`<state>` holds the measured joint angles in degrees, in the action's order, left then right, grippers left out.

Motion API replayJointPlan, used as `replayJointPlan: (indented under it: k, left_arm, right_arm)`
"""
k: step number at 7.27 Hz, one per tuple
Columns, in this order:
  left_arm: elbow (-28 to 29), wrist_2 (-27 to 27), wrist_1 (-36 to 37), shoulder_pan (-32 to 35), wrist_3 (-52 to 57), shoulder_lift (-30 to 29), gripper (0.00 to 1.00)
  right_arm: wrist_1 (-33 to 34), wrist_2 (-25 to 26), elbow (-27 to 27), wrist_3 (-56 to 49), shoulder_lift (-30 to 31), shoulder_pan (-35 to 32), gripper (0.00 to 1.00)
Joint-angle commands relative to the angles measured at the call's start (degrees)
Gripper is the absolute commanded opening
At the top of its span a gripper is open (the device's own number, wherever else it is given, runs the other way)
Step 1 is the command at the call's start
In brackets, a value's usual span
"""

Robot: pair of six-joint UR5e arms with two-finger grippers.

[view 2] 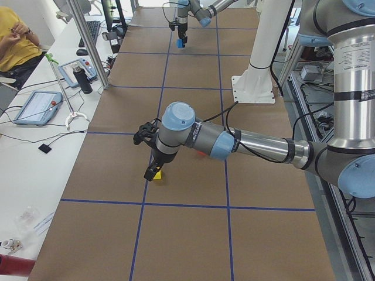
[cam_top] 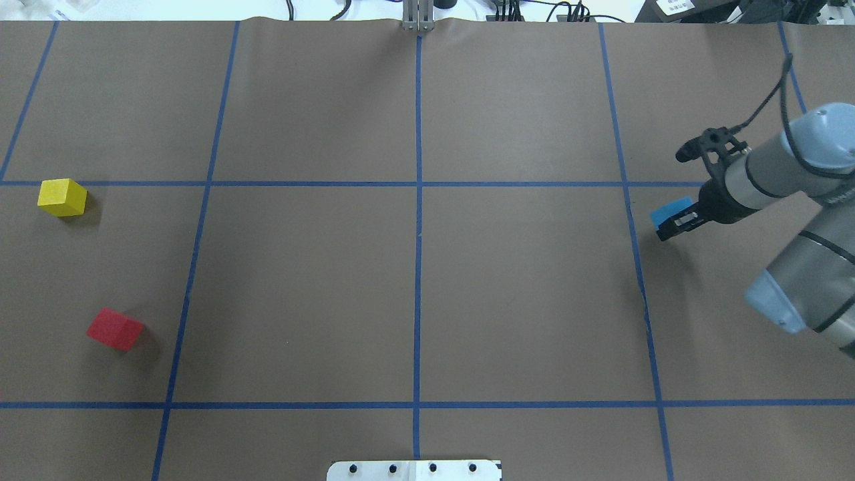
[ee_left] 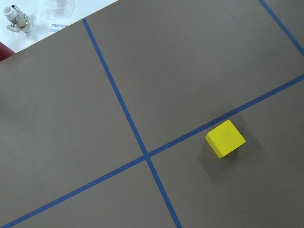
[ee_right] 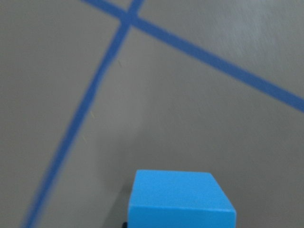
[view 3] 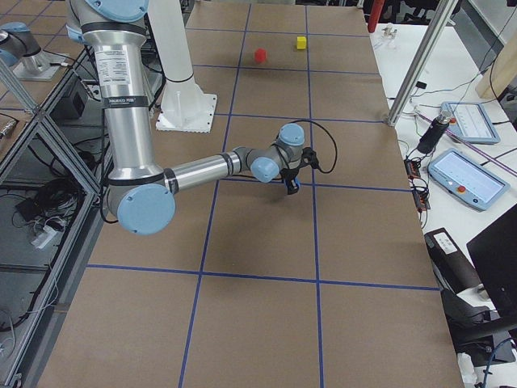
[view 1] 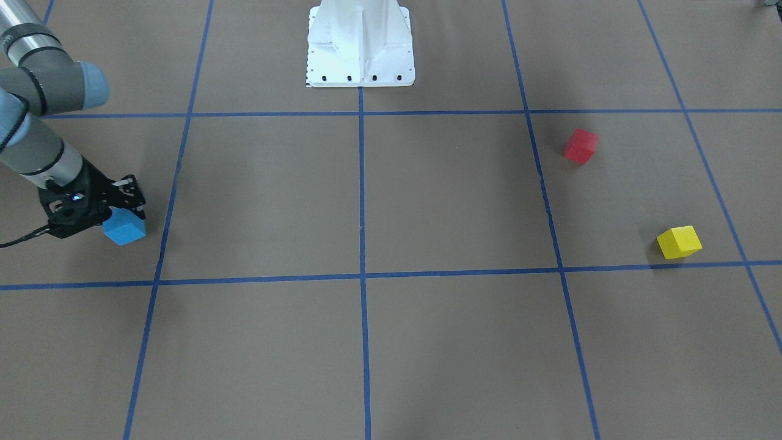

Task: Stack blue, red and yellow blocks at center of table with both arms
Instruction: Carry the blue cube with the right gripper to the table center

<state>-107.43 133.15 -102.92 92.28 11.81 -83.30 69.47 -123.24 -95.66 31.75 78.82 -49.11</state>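
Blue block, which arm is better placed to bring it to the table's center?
Right. The right gripper is clamped around the blue block, while the left wrist camera looks down only on the yellow block.

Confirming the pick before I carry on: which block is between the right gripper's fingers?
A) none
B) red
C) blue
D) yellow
C: the blue block sits between the fingers of the right gripper, while the red block and yellow block lie far off on their own.

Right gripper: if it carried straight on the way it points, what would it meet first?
Probably bare table. The blue block that the right gripper holds would touch first; its height above the surface is unclear.
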Motion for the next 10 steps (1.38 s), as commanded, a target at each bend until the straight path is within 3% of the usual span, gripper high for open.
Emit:
replayJointPlan:
  k: [1,2,4,7,10]
  left_arm:
    - [0.29,-0.09,0.00,0.00,-0.12,-0.10,1.00]
    - [0.37,-0.09,0.00,0.00,-0.12,-0.10,1.00]
    - [0.55,-0.09,0.09,0.00,-0.12,-0.10,1.00]
    - [0.99,0.00,0.09,0.00,-0.12,-0.02,1.00]
    - [1.08,-0.09,0.09,0.00,-0.12,-0.02,1.00]
  right_arm:
    - [15.90,3.94,1.69,15.89,-17.04,7.24,0.00]
    - [17.79,4.40,5.10,23.36,-23.90,9.97,0.00]
    - [17.72,4.76,19.12,33.69,-38.94,13.93,0.00]
    - [17.37,9.76,20.86,34.78,-40.32,17.46,0.08]
    - [13.25,12.06,23.75,34.87,-40.84,18.61,0.53]
